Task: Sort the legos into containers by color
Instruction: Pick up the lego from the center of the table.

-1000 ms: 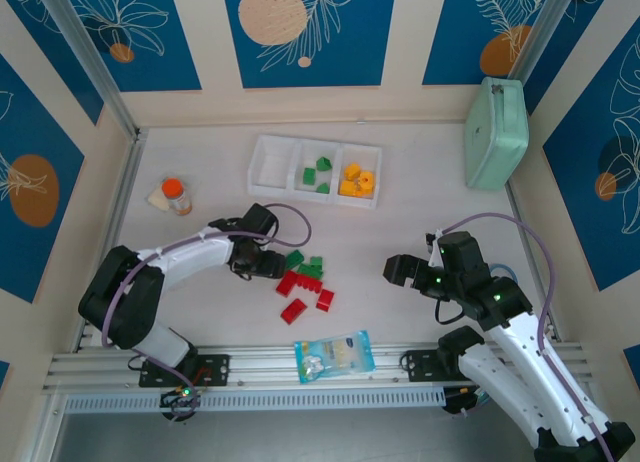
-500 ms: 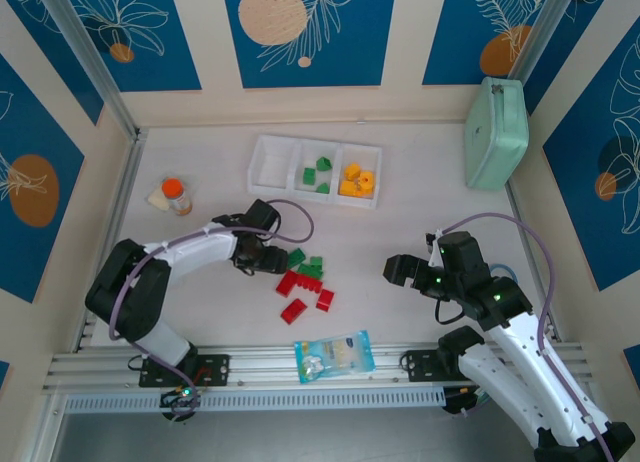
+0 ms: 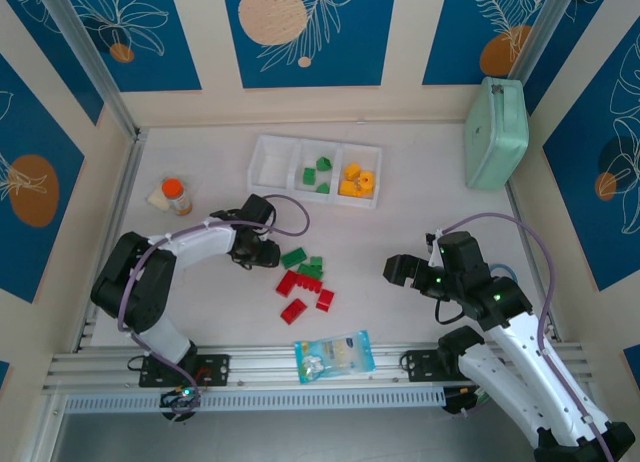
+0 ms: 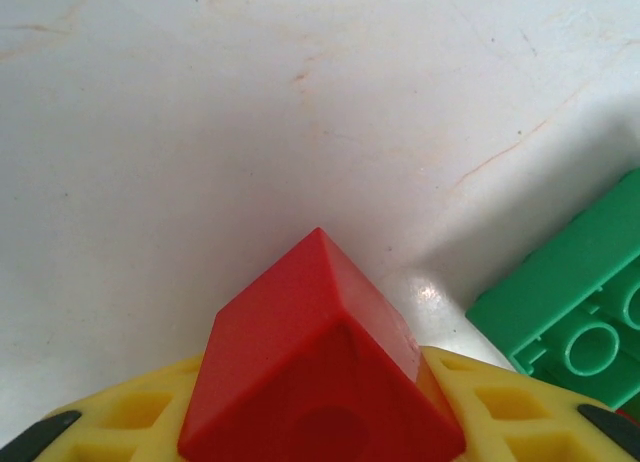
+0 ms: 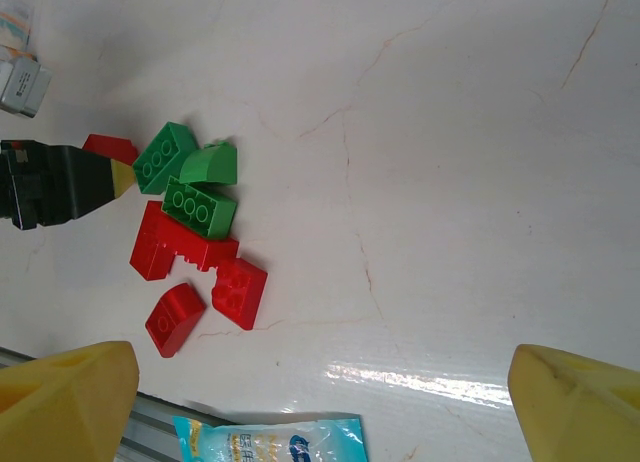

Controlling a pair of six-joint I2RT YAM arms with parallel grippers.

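- Far left, the orange-capped bottle sat out of the way, nowhere near the action.
- The left gripper was the news: a second earlier its jaws were about halfway apart, and now they had squeezed in on a red lego. On the wrist cam it was wedged between the yellow fingers, low over the table, just left of a green lego. Couldn't tell if it was off the surface yet.
- So I'd say the grab looked done and carrying it was next.
- Up top, the tray had its left compartment bare, greens in the middle one and yellows in the right one. My guess was that the bare one was for reds.
- The loose pile was between the arms: a few greens, with four reds on the near side. Plenty left to sort.
- The clear bag lay near the front rail.
- The right gripper hung spread wide with nothing in it, well apart from the pile.
- The mint-green case leaned far right.
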